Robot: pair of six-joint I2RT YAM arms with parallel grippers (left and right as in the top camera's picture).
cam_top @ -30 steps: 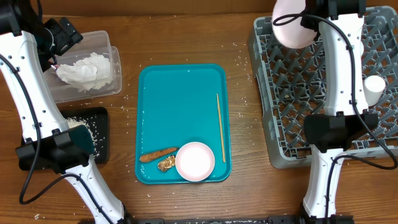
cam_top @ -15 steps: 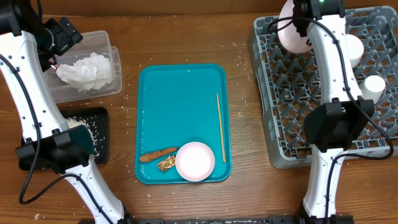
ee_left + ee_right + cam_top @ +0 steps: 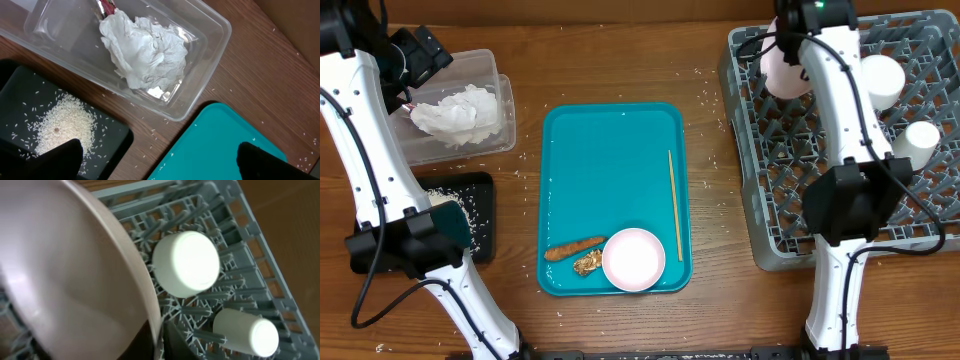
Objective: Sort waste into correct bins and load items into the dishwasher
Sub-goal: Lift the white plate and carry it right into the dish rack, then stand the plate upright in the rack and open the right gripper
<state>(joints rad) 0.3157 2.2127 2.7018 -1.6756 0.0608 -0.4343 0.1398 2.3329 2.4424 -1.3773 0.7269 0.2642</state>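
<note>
The pale white plate (image 3: 65, 280) stands tilted on edge among the pegs at the far left corner of the grey dishwasher rack (image 3: 790, 190). My right gripper (image 3: 159, 341) is closed on its rim, one dark finger on each side. Seen from overhead, the plate (image 3: 776, 70) is partly hidden by that arm. An upturned bowl (image 3: 878, 80) and a cup (image 3: 922, 142) lie in the rack. My left gripper (image 3: 160, 165) hangs open and empty above the clear tub (image 3: 210, 45), which holds a crumpled napkin (image 3: 142, 50). The black tray (image 3: 107, 132) holds rice (image 3: 62, 125).
The teal tray (image 3: 610, 160) carries a white bowl (image 3: 634, 259), an orange-brown strip (image 3: 574, 247), a golden scrap (image 3: 586, 263) and a thin wooden stick (image 3: 674, 205). Loose rice grains dot the wooden table around the tray and the rack.
My right arm has brought the plate down from above the rack's far corner and tipped it more upright among the pegs. The upturned bowl now shows beside it. The left arm has not moved.
</note>
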